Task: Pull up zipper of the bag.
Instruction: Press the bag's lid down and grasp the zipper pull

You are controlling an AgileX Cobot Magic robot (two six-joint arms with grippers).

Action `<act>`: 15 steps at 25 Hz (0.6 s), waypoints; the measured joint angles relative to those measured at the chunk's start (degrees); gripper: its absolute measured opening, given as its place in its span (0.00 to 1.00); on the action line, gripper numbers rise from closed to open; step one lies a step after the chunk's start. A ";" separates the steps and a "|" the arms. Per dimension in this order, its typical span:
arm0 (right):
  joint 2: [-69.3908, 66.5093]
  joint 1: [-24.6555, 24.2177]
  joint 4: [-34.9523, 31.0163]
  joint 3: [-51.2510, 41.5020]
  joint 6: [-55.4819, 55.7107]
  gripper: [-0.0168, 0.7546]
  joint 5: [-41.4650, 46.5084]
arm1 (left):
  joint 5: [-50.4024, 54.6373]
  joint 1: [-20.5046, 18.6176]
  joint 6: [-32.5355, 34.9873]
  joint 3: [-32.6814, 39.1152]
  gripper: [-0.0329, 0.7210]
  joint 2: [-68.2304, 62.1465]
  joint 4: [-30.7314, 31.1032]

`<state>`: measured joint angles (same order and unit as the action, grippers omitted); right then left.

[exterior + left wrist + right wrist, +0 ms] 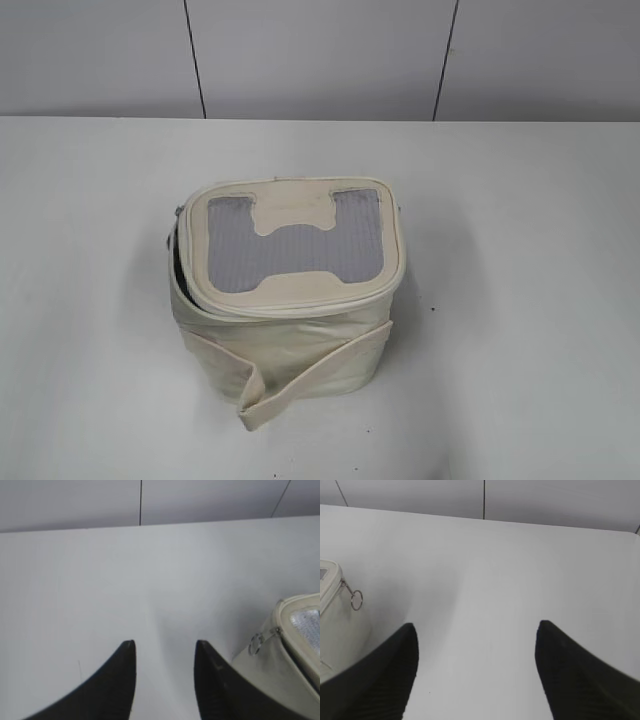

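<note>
In the middle of the exterior view, the bag (290, 300) sat on the white surface (520, 300). It was small, boxy and cream. I saw its lid (292, 245) with a grey mesh panel shaped like an H. A loose strap (310, 385) hung across its front side and ended near the bottom of the frame. On the left edge of the lid there was a dark gap, so the zipper (181, 280) looked open there. No arm showed in that view.

In my left wrist view, the left claw (165, 647) hung over the bare surface, low in the frame. Its two dark fingers (117, 680) stood apart with nothing between them. The bag was at the lower right of that frame, just beside the right finger. A small silver pull with a round ring (256, 644) hung at the bag's corner.

In my right wrist view, the right claw (477, 630) was spread wide and held nothing. The bag peeked in at the left edge of that frame. Another ring pull (356, 600) hung off its corner, above the left finger and not touching it.
</note>
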<state>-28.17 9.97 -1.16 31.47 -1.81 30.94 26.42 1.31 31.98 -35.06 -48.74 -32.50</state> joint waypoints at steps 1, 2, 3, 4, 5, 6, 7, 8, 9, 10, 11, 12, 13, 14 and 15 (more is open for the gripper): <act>-2.50 0.48 -0.05 0.77 0.00 0.76 -0.76 | 0.00 0.00 1.11 0.00 0.46 -1.52 -0.41; -5.12 0.88 -0.05 1.86 0.00 0.76 -1.22 | -0.20 0.00 1.81 0.00 0.47 -2.62 -0.95; -7.86 1.03 -0.05 3.06 0.00 0.76 -1.66 | -0.26 0.00 2.21 0.00 0.47 -3.86 -1.49; -10.19 1.03 -0.05 4.14 0.00 0.76 -2.14 | -0.52 0.00 2.35 0.00 0.48 -5.06 -1.82; -12.92 1.03 -0.05 5.45 0.00 0.76 -2.55 | -0.94 0.00 2.46 -0.07 0.48 -6.17 -2.14; -15.63 1.03 -0.05 6.76 0.00 0.76 -2.77 | -1.45 0.00 2.46 -0.07 0.48 -6.99 -2.28; -17.73 1.03 -0.05 8.07 0.00 0.76 -2.81 | -1.79 0.00 2.53 -0.13 0.48 -7.84 -2.35; -21.03 1.03 -0.05 9.15 0.00 0.76 -2.90 | -2.06 0.00 2.63 -0.34 0.48 -8.51 -2.39; -22.95 1.03 -0.05 10.30 0.00 0.76 -2.90 | -2.28 0.00 2.98 -0.79 0.48 -9.02 -2.41; -24.75 1.03 -0.05 11.61 0.00 0.76 -2.90 | -2.62 0.00 3.41 -1.36 0.48 -9.60 -2.46; -26.34 1.03 -0.05 12.72 -0.12 0.76 -2.96 | -2.86 0.00 3.78 -2.25 0.48 -10.13 -2.48; -28.28 1.03 -0.05 14.00 -0.53 0.76 -2.96 | -3.11 0.00 4.04 -3.25 0.48 -10.74 -2.53; -30.23 1.03 -0.05 15.24 -1.12 0.76 -2.96 | -3.40 0.00 4.25 -4.15 0.48 -11.31 -2.53; -31.77 1.03 -0.05 16.39 -1.76 0.76 -2.96 | -3.77 0.00 4.36 -5.25 0.48 -12.08 -2.59; -33.46 1.03 -0.11 17.31 -2.05 0.76 -2.96 | -4.08 0.00 4.47 -6.34 0.48 -13.02 -2.59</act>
<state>-61.63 11.00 -1.28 48.78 -3.86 27.99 22.35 1.31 36.45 -41.40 -61.75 -35.09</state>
